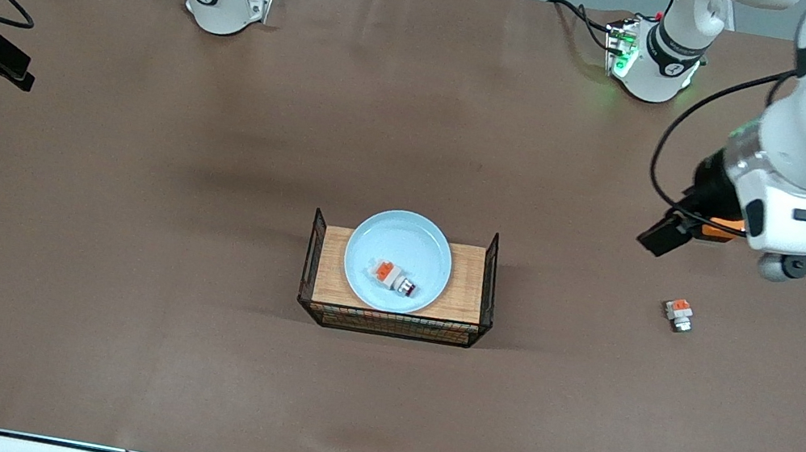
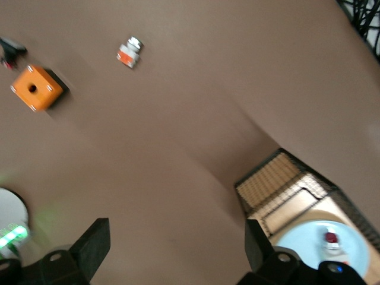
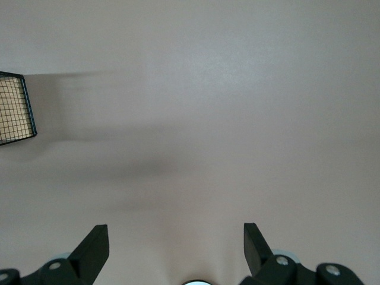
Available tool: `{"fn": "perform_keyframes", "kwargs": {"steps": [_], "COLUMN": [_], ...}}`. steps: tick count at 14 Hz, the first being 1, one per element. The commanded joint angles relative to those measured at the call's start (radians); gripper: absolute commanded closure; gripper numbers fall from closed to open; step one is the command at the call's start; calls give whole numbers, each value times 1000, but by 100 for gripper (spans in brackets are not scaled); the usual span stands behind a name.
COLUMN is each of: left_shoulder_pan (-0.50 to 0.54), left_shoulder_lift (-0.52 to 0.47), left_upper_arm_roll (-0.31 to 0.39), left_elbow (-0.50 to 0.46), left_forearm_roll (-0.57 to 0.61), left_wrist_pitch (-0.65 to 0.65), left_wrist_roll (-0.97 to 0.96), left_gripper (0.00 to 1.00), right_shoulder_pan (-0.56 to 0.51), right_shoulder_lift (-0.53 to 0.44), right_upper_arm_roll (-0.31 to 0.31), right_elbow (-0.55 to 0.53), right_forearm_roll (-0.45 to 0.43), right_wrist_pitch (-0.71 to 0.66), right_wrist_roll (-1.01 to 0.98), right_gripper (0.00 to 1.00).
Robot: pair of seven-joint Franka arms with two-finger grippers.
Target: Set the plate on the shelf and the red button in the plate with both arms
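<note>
**Plate and red button rest on the stand; both grippers empty**

The plate (image 1: 398,260) sits on the wire-sided wooden stand (image 1: 461,305) at mid-surface, and the red button (image 1: 394,279) lies in it, on the part nearer the front camera. Its long axis runs diagonally, dark cap end pointing toward the camera and the left arm's end.

The left gripper (image 2: 178,249) hangs with fingers spread wide, holding nothing, over the surface by the orange box (image 2: 37,88) near the left arm's end. The similar silver-tipped part (image 1: 678,314) lies nearer the camera than that box.

The right gripper (image 3: 176,247), also wide and empty, waits over bare surface at the right arm's end.

Judging by this layout, both placements look done; the left arm is the nearer one to the plate.
</note>
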Motion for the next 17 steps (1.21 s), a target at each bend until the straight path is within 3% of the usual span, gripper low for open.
{"fn": "perform_keyframes", "kwargs": {"steps": [1,9,14,17], "left_shoulder_pan": [69,232,240,243], "left_shoulder_lift": [-115,-173,-169,-162], "left_upper_arm_roll": [-7,-4,2,5], "left_elbow": [-143,-245,-231,-231], "left_forearm_roll": [-18,-15,-3,5], "left_wrist_pitch": [4,46,83,89], "left_wrist_roll": [175,640,881,915], "left_gripper": [0,0,0,0], "right_shoulder_pan": [-35,-60,-61,-60], "right_shoulder_lift": [-66,-122,-153,-154], "right_upper_arm_roll": [9,7,5,5], "right_elbow": [-95,-170,-207,-207], "right_forearm_roll": [9,36,35,33], "right_wrist_pitch": [67,116,130,130], "right_wrist_roll": [-15,-15,-16,-18], "right_gripper": [0,0,0,0]}}
